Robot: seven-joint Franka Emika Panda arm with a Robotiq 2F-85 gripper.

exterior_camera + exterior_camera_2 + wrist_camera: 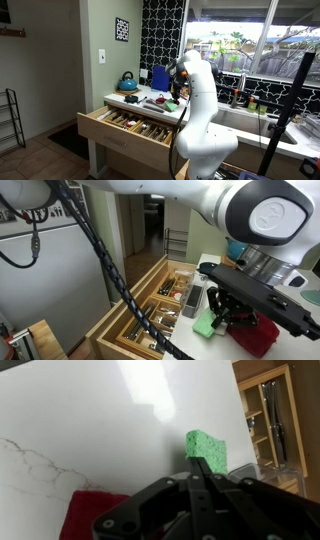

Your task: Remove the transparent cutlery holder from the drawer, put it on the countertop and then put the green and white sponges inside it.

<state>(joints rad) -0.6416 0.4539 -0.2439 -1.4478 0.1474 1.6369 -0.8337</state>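
The green sponge (206, 448) lies on the white countertop (90, 420); it also shows in an exterior view (205, 328). My gripper (199, 464) is at the sponge's near edge, fingers pressed together with that edge between them; in an exterior view it (221, 318) stands right above the sponge. The transparent cutlery holder (268, 474) sits on the countertop beside the sponge, by the drawer side, and shows in an exterior view (192, 300). The white sponge shows in an exterior view, beside the green one.
The wooden drawer (150, 305) is pulled open with cutlery in its compartments, also seen in an exterior view (125, 125). A red cloth (88, 510) lies on the counter next to my gripper. A blue kettle (128, 81) stands at the counter's back.
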